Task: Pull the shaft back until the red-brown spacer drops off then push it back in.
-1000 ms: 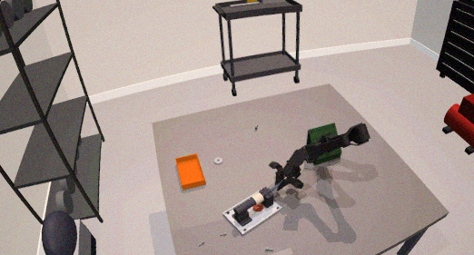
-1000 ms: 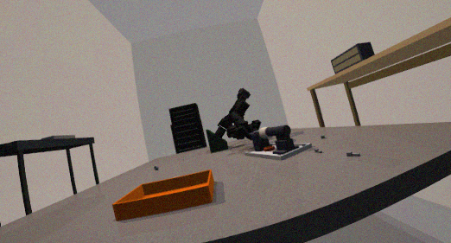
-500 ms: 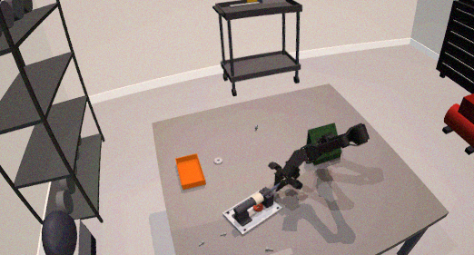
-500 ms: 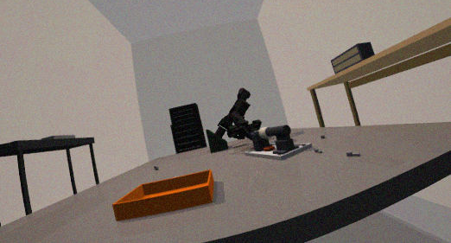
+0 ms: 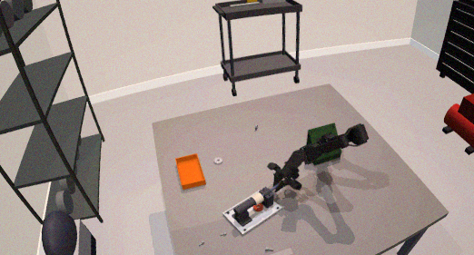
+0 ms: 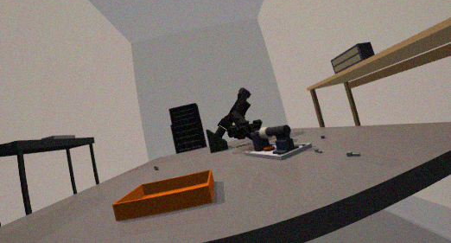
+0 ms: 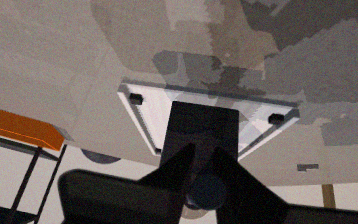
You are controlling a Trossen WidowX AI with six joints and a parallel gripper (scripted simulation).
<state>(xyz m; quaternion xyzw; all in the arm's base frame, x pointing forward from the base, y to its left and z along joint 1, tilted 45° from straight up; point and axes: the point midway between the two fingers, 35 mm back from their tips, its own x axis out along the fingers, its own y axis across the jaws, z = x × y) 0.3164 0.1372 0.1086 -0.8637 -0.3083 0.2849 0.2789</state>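
While gripper (image 5: 281, 182) (image 6: 251, 133) (image 7: 203, 151) clamps shaft (image 5: 275, 188) (image 7: 207, 191) — tray (image 5: 191, 171) (image 6: 164, 202) (image 7: 22, 129) sits well apart.

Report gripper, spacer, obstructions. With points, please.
Gripper (image 5: 281, 182) (image 7: 203, 151) shut on shaft (image 7: 207, 192). Red-brown spacer (image 5: 258, 208) (image 6: 269, 148) down on white base plate (image 5: 243, 232) (image 6: 281, 157) (image 7: 130, 86). Nothing visibly blocking shaft.

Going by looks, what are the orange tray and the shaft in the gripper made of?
The orange tray looks like matte plastic: even color, thin plain walls, no bright glints. The shaft between the fingers of the gripper may be metal; its round end is smooth and dark blue-gray, but dim light leaves painted or plastic possible.
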